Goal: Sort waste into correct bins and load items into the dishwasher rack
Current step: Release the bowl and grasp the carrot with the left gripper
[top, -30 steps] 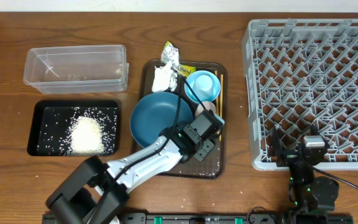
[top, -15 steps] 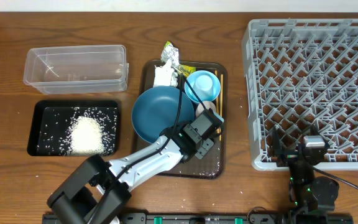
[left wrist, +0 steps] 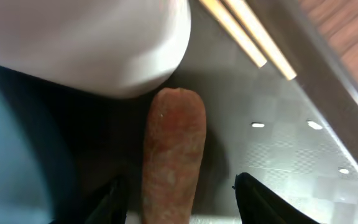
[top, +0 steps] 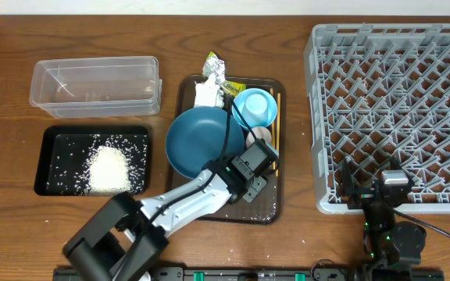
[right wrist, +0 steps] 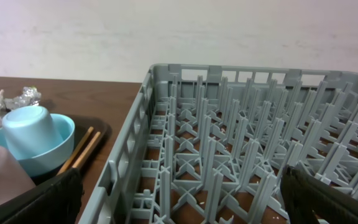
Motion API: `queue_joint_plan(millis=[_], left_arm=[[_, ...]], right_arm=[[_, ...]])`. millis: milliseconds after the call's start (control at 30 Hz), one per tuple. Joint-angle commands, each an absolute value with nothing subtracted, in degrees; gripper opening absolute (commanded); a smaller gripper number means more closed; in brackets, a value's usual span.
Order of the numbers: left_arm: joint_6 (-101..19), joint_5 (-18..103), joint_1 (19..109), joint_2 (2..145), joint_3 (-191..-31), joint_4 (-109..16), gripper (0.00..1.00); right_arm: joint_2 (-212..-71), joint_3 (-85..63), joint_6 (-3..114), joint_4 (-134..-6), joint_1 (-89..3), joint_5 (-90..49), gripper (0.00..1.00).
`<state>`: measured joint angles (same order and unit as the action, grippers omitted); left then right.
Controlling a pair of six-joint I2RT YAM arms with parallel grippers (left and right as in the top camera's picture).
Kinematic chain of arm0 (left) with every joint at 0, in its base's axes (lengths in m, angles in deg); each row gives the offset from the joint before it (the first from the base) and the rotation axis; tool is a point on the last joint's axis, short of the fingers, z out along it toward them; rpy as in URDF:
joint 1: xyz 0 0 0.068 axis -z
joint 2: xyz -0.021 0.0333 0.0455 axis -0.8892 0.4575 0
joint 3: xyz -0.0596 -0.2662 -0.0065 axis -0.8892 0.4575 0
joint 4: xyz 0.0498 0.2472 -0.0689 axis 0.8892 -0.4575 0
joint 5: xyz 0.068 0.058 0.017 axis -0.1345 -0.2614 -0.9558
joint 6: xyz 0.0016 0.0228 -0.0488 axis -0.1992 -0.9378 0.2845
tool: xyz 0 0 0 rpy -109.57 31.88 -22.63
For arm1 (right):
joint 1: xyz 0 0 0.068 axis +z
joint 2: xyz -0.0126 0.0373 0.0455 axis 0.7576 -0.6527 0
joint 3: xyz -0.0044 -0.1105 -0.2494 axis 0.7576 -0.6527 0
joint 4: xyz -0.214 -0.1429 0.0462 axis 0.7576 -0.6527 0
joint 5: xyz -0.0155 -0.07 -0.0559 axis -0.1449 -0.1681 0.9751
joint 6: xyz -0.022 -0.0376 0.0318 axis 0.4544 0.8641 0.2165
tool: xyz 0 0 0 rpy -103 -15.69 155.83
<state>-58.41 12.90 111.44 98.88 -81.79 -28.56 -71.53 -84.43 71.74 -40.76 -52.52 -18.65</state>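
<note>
At the left, the clear tub [top: 96, 84] sits behind the black bin [top: 41, 164], where the heap of rice [top: 108, 169] lies with loose grains scattered round it. On the brown tray [top: 264, 209] the large blue bowl [top: 198, 142] covers much of the floor, its far rim against the crumpled tissue [top: 205, 94]. The foil [top: 214, 65] pokes past the tray's far edge, and only a corner of the yellow-green packet [top: 236, 87] shows beside the small light-blue bowl [top: 256, 108]. From overhead the left gripper [top: 254, 168] hangs over the tray's right half, hiding the carrot entirely and covering part of a whitish cup [top: 259, 136]. The left wrist view does show the carrot [left wrist: 174, 155], blurred by closeness, lying on the tray floor with its tip just beside the cup's pale wall; whether they touch cannot be told. The chopsticks [left wrist: 247, 34] are cut off at the top edge. Only the tips of the fingers [left wrist: 272, 199] show at the bottom, spread to either side of the carrot with a gap on each side, gripping nothing. The dishwasher rack [top: 397, 101] fills the right and runs off the frame. The right gripper [top: 394, 186] sits at the rack's near edge, its fingers wide apart and empty. Compared with a second ago, the large blue bowl lies slightly nearer the tissue, the left gripper has barely shifted, and the right arm has not moved.
</note>
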Motion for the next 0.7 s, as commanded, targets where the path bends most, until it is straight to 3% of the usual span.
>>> queue_joint_plan(millis=[0,267,667], left_arm=[[-56.7,12.7,111.5,101.6,-81.8,-28.7,0.57],[-55.8,14.8,111.5,102.0,-81.8,-28.6,0.56],[-54.2,15.4,111.5,95.3,-81.9,-32.3,0.35]], right_arm=[[-71.3,-84.5,72.2,-41.0,-52.6,-18.5,0.99],[-71.3,-84.5,72.2,-41.0,-52.6,-18.5,0.99],[-71.3,-84.5,72.2,-41.0,-52.6,-18.5,0.99]])
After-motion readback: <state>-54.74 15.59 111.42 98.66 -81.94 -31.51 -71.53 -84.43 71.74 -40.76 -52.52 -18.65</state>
